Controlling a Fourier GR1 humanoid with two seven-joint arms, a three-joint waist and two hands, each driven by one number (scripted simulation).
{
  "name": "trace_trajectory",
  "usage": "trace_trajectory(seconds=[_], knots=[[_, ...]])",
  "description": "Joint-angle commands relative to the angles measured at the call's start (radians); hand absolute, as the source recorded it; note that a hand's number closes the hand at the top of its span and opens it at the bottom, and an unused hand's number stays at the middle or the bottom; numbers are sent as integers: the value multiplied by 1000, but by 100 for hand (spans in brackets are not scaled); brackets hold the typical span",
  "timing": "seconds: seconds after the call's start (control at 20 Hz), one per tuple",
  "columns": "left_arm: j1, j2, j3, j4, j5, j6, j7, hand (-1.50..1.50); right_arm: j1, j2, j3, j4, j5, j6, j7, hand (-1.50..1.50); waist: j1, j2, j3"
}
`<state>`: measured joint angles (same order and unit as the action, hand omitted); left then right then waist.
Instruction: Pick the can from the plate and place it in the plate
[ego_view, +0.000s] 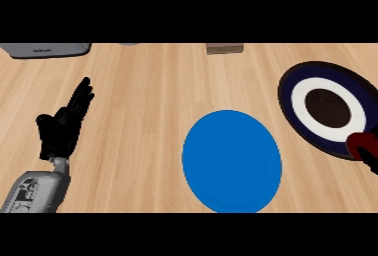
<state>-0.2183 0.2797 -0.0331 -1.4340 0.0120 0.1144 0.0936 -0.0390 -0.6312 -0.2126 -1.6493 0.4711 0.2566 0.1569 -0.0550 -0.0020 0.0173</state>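
Note:
A red can (360, 142) shows at the view's right edge, over the lower rim of a navy and white ringed plate (303, 102) with a dark middle. My right hand (369, 161) is mostly cut off by the edge; its black fingers curl round the can's lower side and hide part of it. A plain blue plate (232, 161) lies flat in the middle of the wooden counter, left of the can. My left hand (65, 125) rests open at the far left, fingers pointing up, well away from both plates.
A grey appliance (46, 49) sits at the counter's back left corner. A small brown box (224, 48) stands at the back edge, with a grey object (129, 44) just showing to its left.

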Motion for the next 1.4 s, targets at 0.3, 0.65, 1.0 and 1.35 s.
trace_trajectory(seconds=[0.3,0.65,1.0,1.35], knots=[[-19,-3,-10,7,-2,-12,4,0,-80,-197,-311,324,-331,148,-622,150,41,14,-5],[-25,-41,-64,-21,-30,-16,0,0,-233,-376,-283,761,-314,344,-850,150,104,15,-13],[-93,-49,-49,48,-35,-25,-1,0,-422,-238,-82,903,-197,232,-907,150,104,16,-14],[-51,-57,-57,5,-60,-11,22,0,-522,-181,81,978,9,40,-931,150,91,9,-15]])
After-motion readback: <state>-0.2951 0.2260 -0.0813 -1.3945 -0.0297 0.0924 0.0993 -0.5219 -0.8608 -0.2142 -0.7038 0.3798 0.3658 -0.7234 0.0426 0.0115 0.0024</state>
